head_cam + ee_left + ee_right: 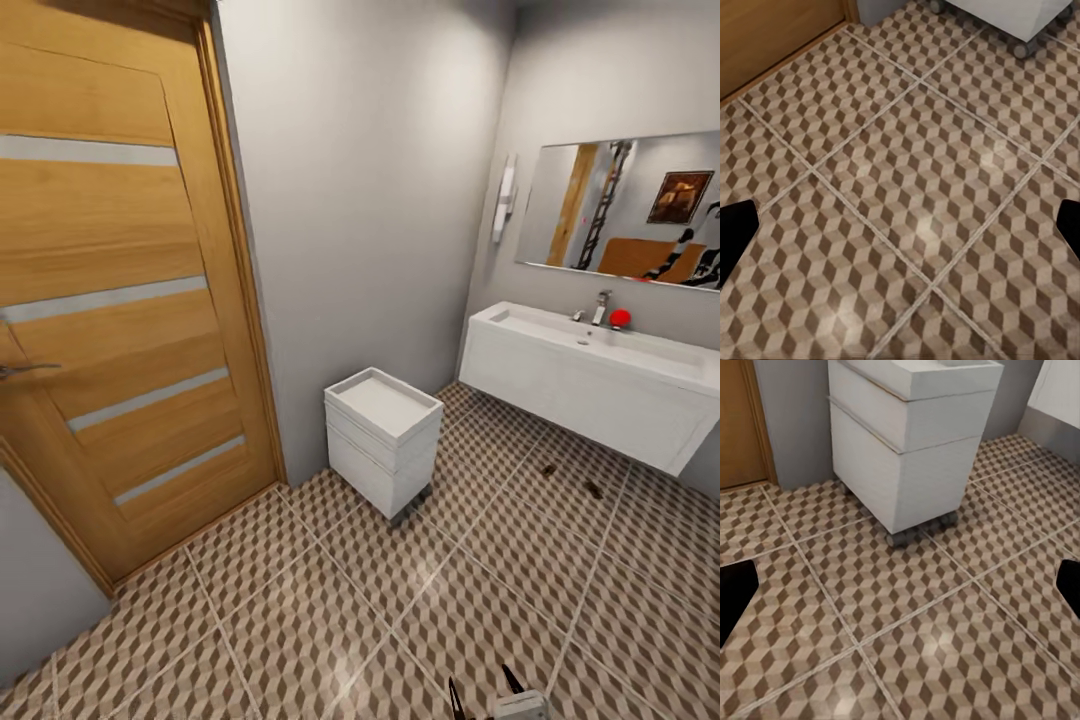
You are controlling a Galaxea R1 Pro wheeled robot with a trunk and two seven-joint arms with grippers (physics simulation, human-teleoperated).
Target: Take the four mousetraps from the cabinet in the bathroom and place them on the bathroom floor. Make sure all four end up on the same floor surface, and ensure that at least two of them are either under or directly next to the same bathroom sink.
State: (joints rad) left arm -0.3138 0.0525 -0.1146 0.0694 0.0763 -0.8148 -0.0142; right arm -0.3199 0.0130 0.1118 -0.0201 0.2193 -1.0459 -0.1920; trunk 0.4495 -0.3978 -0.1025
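Two mousetraps point(548, 468) lie on the bathroom floor point(480, 590), just in front of and partly under the sink point(590, 385) at far right. Judged light, stiff and flat; grip across the board edges, clear of the wire. Both grippers point(900, 225) stand wide apart and empty. A white drawer unit point(383, 438) stands left of the sink, beside the door point(110, 290).

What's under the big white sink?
Under the sink, two small dark things lie on the patterned floor, too small to identify. The floor right against the wall is hidden behind the sink's front.
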